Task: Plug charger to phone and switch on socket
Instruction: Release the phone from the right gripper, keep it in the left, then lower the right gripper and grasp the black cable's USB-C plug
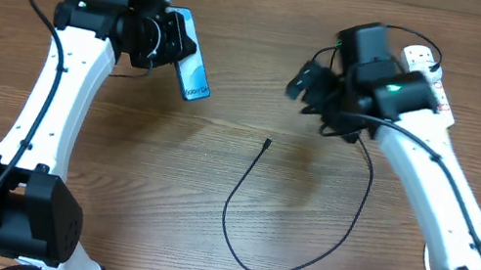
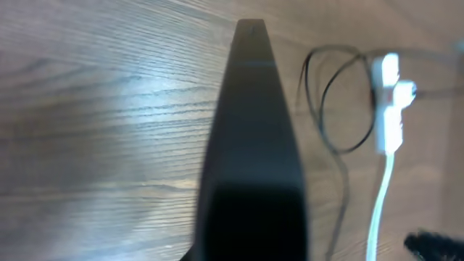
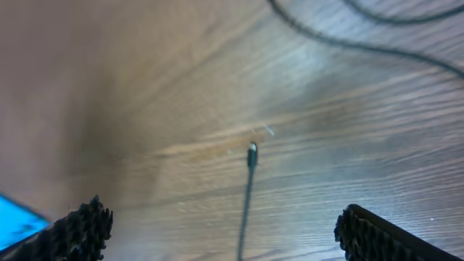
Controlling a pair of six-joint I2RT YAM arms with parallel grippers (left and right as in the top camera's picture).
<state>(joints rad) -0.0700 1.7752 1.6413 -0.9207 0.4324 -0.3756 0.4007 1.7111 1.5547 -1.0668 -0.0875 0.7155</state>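
The phone (image 1: 190,72) is gripped by the clenched left claw (image 1: 166,40) just left of the middle of the counter (image 1: 242,16), apparently held clear of the wood. The right claw (image 3: 228,235) is spread wide, grasping nothing, and is poised above the tip of the charger (image 3: 248,187), which lies loose mid-counter, well apart from the phone. The socket (image 1: 422,60) is partly hidden behind the right arm.

surface: brown wood-grain table (image 1: 165,171) | grain: runs left-right overhead | light: soft pale sheen across it
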